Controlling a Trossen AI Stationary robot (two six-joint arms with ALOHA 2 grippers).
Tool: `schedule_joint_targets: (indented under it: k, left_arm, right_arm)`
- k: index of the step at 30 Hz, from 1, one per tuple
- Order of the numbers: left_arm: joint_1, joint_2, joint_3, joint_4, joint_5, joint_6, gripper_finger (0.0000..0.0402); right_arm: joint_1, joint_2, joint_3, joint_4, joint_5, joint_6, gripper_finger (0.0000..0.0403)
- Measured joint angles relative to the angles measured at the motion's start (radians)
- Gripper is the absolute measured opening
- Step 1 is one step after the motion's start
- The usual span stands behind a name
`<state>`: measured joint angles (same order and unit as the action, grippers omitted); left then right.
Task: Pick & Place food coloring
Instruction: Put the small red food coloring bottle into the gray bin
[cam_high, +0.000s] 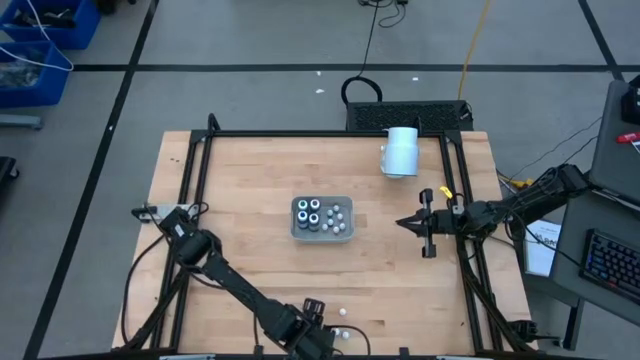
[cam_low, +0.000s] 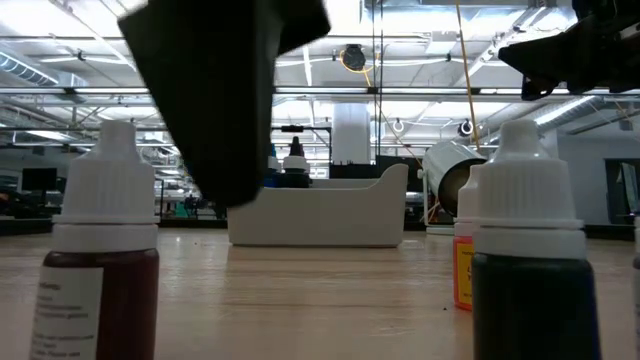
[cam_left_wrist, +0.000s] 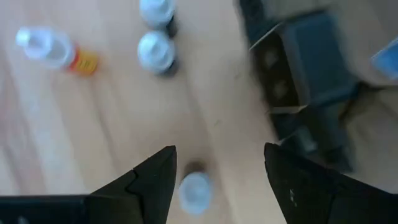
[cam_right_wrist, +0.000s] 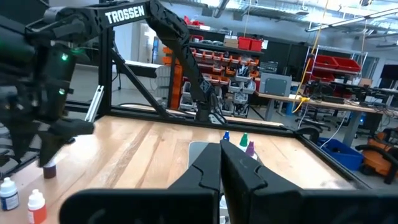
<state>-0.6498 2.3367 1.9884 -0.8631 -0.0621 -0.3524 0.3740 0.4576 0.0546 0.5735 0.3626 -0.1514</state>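
Note:
My left gripper (cam_left_wrist: 219, 149) is open at the table's near edge (cam_high: 316, 320), pointing steeply down. One small food coloring bottle with a white cap (cam_left_wrist: 196, 190) stands on the wood below the gap between its fingers, untouched. Two more capped bottles (cam_left_wrist: 155, 53) stand beyond it, and one with an orange label (cam_left_wrist: 59, 53) stands upright. In the low view, a dark red bottle (cam_low: 105, 250) and a dark one (cam_low: 525, 260) stand close up. My right gripper (cam_high: 405, 222) is shut with nothing in it, held level right of the tray (cam_high: 346, 202).
The grey tray at mid-table holds several dark bottles (cam_high: 308, 212) and whitish pieces (cam_high: 338, 218). A large white cylinder (cam_high: 401, 150) lies at the far right. Black frame rails (cam_high: 190, 190) border the table. Dark camera hardware (cam_left_wrist: 298, 81) sits near my left gripper.

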Motion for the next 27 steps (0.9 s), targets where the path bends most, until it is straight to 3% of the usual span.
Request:
schedule_joint_targets:
  k: [27]
  left_arm:
    - [0.017, 0.002, 0.0, -0.077, 0.019, 0.007, 0.0246]
  right_arm:
    - [0.0, 0.002, 0.0, -0.023, -0.001, 0.008, 0.0]
